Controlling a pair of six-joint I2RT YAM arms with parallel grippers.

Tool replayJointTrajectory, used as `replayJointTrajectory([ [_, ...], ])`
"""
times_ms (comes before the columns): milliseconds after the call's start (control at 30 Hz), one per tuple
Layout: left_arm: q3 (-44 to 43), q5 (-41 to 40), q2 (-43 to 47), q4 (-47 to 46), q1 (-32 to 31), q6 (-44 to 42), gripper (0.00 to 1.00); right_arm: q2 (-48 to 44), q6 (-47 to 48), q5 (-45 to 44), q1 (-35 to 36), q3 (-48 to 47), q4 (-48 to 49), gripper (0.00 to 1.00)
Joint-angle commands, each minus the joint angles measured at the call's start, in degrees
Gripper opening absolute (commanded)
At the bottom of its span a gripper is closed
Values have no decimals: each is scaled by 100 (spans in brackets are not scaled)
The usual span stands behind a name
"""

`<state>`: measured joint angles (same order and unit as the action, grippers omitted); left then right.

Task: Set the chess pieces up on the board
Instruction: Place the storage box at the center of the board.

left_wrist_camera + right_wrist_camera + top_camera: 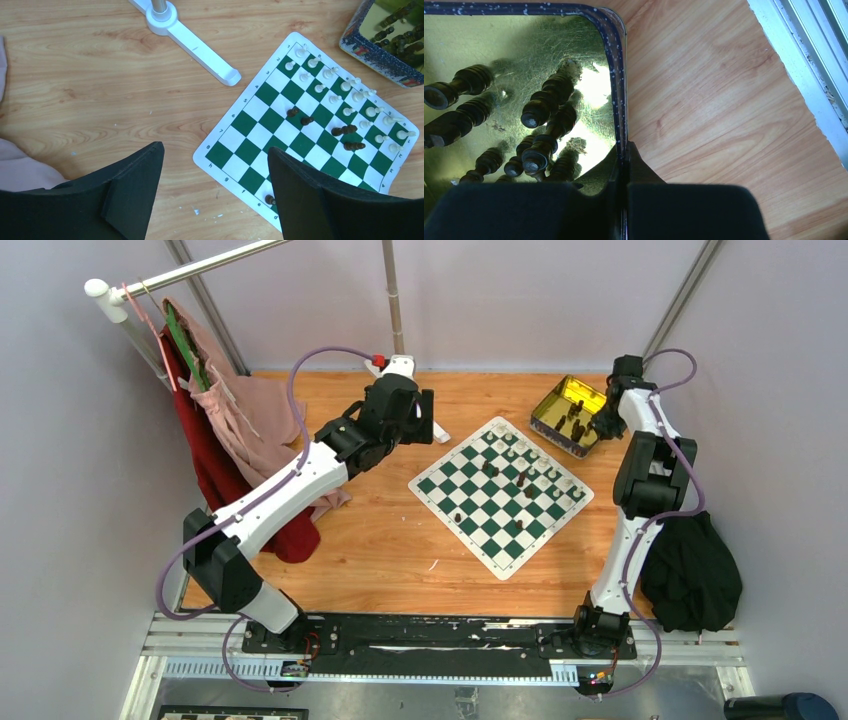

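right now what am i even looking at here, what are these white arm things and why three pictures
Two robot arms are mounted on a metal rail along the front of a wooden table. One picture looks down from above; the other two come from cameras on each wrist. The board carries white chess pieces in rows and a few dark ones. More dark pieces lie in a gold tin. The left hand hangs open above the table, holding nothing. The right hand is pinched shut on the tin's rim.

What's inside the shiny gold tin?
Dark brown chess pieces lie on their sides inside the tin. The right end effector, closed on the tin's rim, hides the near part, so I can't count them all.
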<state>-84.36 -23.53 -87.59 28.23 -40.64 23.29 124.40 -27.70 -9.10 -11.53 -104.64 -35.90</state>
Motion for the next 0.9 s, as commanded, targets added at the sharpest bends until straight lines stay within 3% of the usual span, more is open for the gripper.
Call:
replayJointTrajectory([
  [0, 68, 56, -14, -164, -49, -119, 81, 49, -244, -154, -101, 87, 118, 0],
  [233, 129, 110, -3, -192, -49, -120, 82, 76, -277, -209, -121, 205, 129, 0],
  [667, 150, 192, 23, -167, -56, -48, 82, 58, -316, -192, -194, 481, 135, 9],
  [867, 181, 175, 56, -139, -99, -33, 82, 59, -296, -29, -225, 512, 148, 28],
])
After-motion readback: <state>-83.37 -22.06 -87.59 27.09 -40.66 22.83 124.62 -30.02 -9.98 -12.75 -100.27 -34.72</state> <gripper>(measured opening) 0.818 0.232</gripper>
